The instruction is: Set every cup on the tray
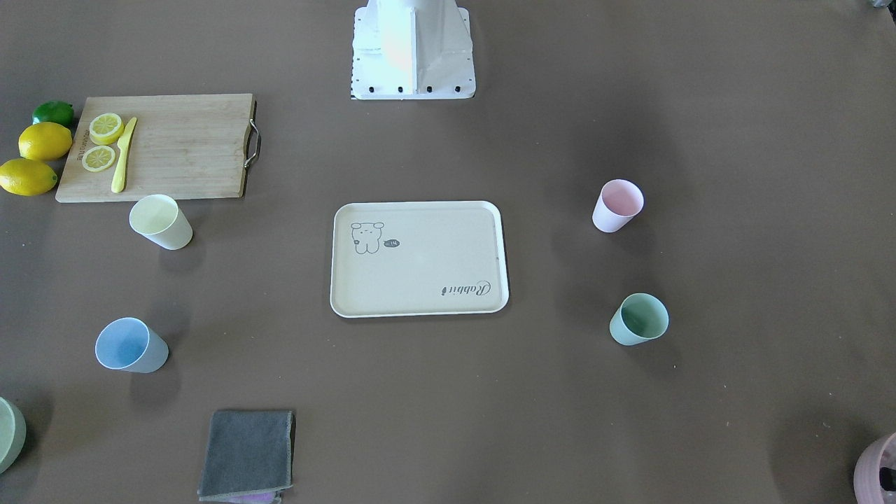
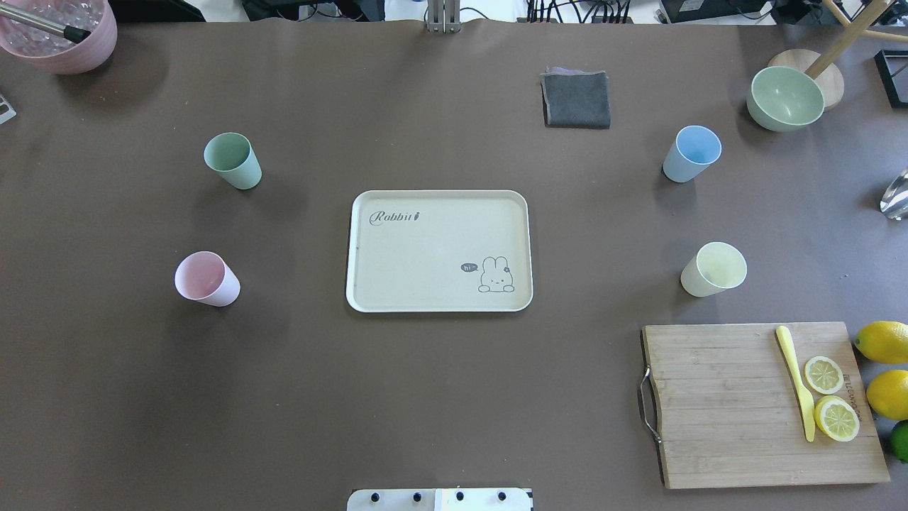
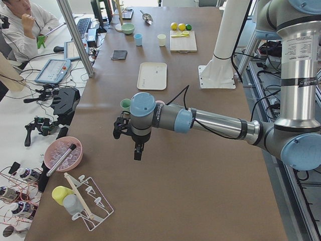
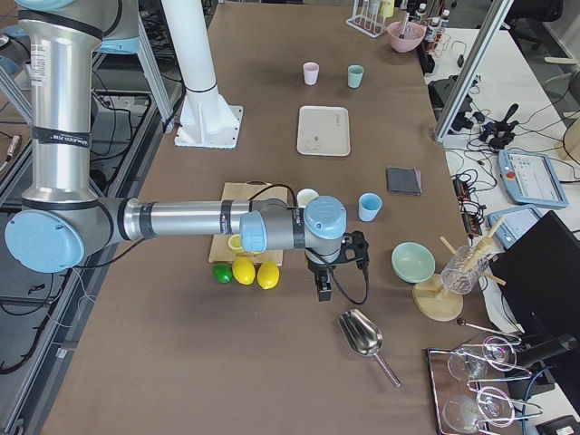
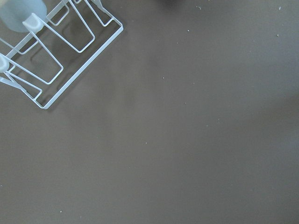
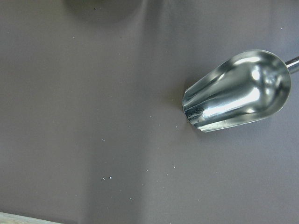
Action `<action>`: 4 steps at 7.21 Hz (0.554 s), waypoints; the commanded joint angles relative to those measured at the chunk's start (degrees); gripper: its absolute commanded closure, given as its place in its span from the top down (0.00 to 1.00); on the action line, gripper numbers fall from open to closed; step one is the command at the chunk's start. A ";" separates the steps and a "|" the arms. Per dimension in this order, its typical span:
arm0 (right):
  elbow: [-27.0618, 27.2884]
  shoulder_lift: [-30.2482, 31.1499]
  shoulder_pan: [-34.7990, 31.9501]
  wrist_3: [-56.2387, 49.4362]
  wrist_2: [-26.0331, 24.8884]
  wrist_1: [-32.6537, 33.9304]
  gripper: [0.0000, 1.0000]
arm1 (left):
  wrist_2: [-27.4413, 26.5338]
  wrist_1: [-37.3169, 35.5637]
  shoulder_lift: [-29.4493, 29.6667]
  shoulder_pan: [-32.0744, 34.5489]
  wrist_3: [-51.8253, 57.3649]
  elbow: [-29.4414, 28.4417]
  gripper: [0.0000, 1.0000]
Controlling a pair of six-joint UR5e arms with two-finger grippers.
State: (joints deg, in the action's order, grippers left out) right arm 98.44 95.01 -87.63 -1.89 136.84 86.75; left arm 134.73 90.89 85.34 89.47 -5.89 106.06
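Observation:
The cream tray (image 2: 425, 248) lies empty at the table's middle. Four cups stand on the table around it. The mint green cup (image 2: 233, 160) and the pink cup (image 2: 206, 279) are on the overhead view's left. The light blue cup (image 2: 691, 153) and the pale yellow cup (image 2: 713, 269) are on its right. My left gripper (image 3: 136, 150) hangs above bare table beyond the left cups, far from the tray. My right gripper (image 4: 323, 288) hangs past the lemons, near a metal scoop (image 6: 236, 91). Neither shows in the overhead or front view; I cannot tell whether they are open or shut.
A wooden cutting board (image 2: 723, 404) with lemon slices and a yellow knife lies at front right, with lemons (image 2: 883, 341) beside it. A grey cloth (image 2: 576, 99), a green bowl (image 2: 786, 97) and a pink pot (image 2: 60, 32) stand at the far edge. A wire rack (image 5: 56, 56) is below my left wrist.

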 commanded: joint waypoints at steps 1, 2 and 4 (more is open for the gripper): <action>0.00 -0.17 0.00 0.04 -0.08 -0.09 1.00 | 0.18 0.16 -0.26 -0.08 0.00 -0.41 0.98; 0.00 -0.61 0.26 0.04 -0.17 -0.09 1.00 | 0.18 -0.01 -0.70 -0.17 0.00 0.02 0.98; 0.35 -0.70 0.26 0.13 0.09 -0.09 1.00 | 0.00 -0.02 -0.88 -0.35 -0.09 0.11 0.98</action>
State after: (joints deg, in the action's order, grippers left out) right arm 98.55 94.43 -87.40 -1.83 136.77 86.66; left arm 134.76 90.86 84.70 89.20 -5.94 105.89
